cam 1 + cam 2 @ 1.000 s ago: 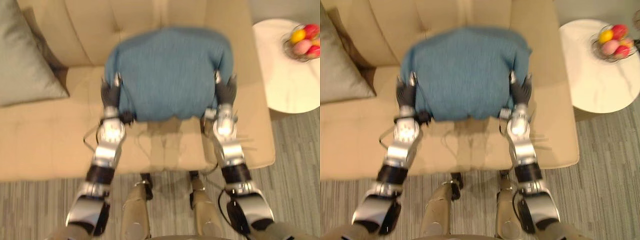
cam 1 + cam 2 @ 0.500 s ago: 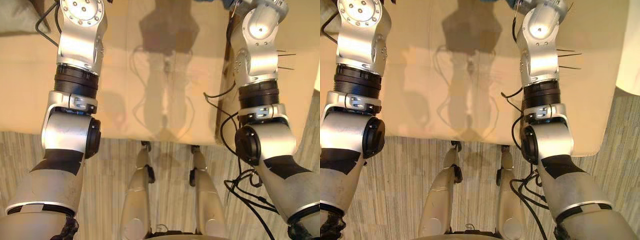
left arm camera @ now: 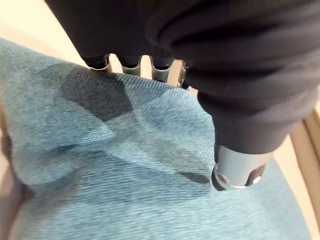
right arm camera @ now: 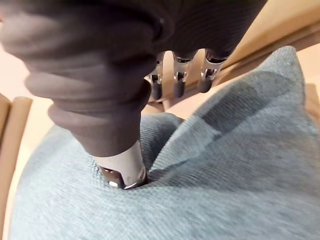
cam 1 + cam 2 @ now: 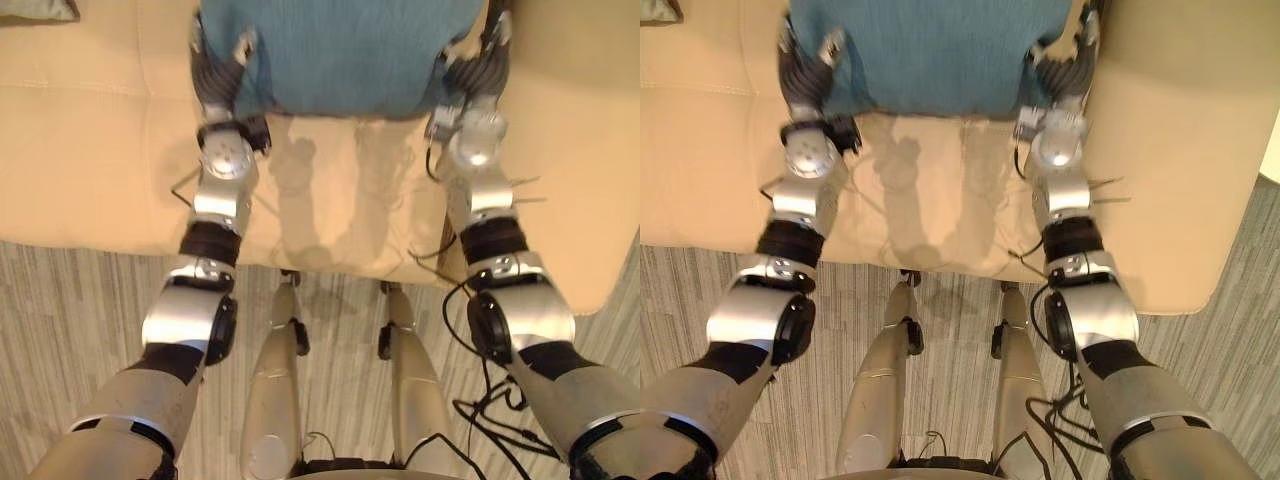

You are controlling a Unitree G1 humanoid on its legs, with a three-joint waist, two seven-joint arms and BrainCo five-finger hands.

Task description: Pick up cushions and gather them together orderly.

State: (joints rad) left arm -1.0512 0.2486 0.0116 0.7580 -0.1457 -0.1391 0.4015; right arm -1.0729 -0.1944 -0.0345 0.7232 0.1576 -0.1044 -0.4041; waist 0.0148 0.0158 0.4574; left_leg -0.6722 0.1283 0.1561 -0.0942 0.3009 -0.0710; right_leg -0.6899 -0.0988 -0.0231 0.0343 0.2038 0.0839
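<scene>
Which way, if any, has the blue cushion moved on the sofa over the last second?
Cannot tell: the camera itself shifted. The blue cushion lies between left hand and right hand as before.

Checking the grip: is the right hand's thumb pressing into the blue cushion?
Yes: the thumb of the right hand digs into the blue cushion, creasing its fabric.
</scene>
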